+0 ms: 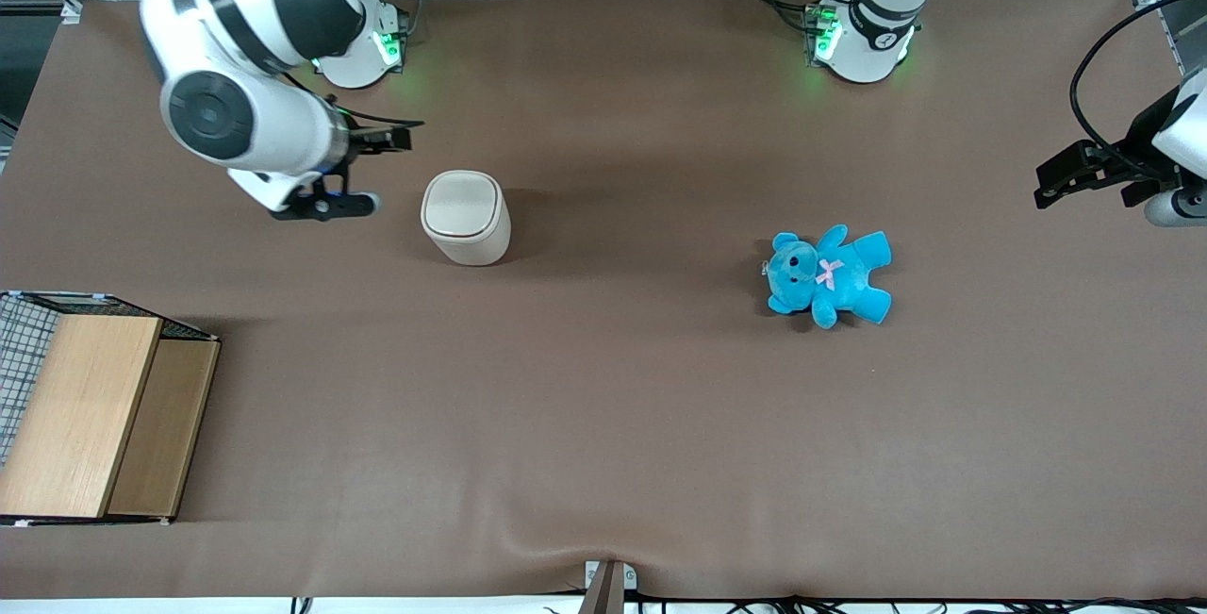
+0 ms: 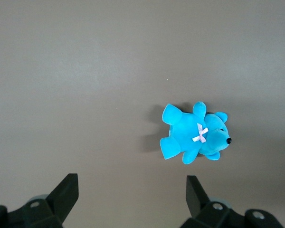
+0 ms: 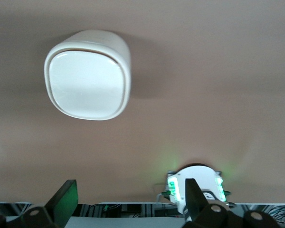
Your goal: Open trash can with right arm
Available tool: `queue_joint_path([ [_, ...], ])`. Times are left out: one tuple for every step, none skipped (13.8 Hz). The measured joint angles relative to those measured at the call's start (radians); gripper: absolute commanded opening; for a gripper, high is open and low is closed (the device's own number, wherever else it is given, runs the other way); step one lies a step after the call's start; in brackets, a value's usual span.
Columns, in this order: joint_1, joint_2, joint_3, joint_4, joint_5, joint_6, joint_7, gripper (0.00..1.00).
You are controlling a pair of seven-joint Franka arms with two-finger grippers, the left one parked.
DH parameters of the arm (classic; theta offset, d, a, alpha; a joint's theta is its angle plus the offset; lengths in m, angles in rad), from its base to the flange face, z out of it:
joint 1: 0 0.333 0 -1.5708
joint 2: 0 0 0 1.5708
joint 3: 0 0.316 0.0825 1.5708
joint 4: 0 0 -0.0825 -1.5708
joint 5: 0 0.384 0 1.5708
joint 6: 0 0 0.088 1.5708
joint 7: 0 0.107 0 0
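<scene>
The trash can [image 1: 466, 216] stood upright on the brown table [image 1: 603, 425], toward the working arm's end. Its flat lid [image 1: 461, 204] was shut and sat level with the rim all the way round. No part of the tan inside showed, so the opening had not begun.

The gripper [image 1: 344, 206] hung over the table just beside the can, closer to the working arm's end, and it was not touching the can. In the right wrist view its two fingers [image 3: 66, 199] were spread wide apart with nothing between them.

Here is what could go wrong, I think. The can looked small and light, and nothing held it down. If a finger came in from the side and bumped the wall, the can might slide away or tip over. The lid had only a thin edge to catch. A finger that came down too high would miss it, and one that came down on the middle would push the lid shut harder. If the lid was lifted on the hinge side, it would not swing up, and the whole can might lift instead.

The blue teddy [image 1: 828, 274] lay well apart, toward the parked arm's end. The wooden box [image 1: 94, 411] sat nearer the camera. Neither was in the way.
</scene>
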Motion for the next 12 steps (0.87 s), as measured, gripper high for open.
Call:
queue_joint_path([
  [0.003, 0.023, 0.0, -0.008, 0.012, 0.021, 0.0, 1.0],
  [0.003, 0.047, 0.0, -0.012, 0.02, 0.041, 0.0, 1.0],
  [0.004, 0.072, -0.001, -0.013, 0.028, 0.053, 0.0, 1.0],
  [0.006, 0.094, -0.001, -0.013, 0.032, 0.064, 0.0, 0.98],
  [0.009, 0.115, -0.001, -0.013, 0.034, 0.076, 0.0, 0.9],
  [0.011, 0.134, -0.001, -0.013, 0.036, 0.09, 0.0, 0.74],
  [0.012, 0.151, -0.001, -0.014, 0.045, 0.107, 0.0, 0.55],
  [0.014, 0.167, -0.001, -0.014, 0.06, 0.125, 0.0, 0.33],
  [0.015, 0.182, -0.001, -0.014, 0.077, 0.136, 0.0, 0.14],
  [0.016, 0.194, -0.001, -0.014, 0.089, 0.142, 0.0, 0.0],
  [0.016, 0.205, -0.001, -0.014, 0.094, 0.143, 0.0, 0.0],
  [0.015, 0.213, -0.002, -0.014, 0.096, 0.143, 0.0, 0.0],
])
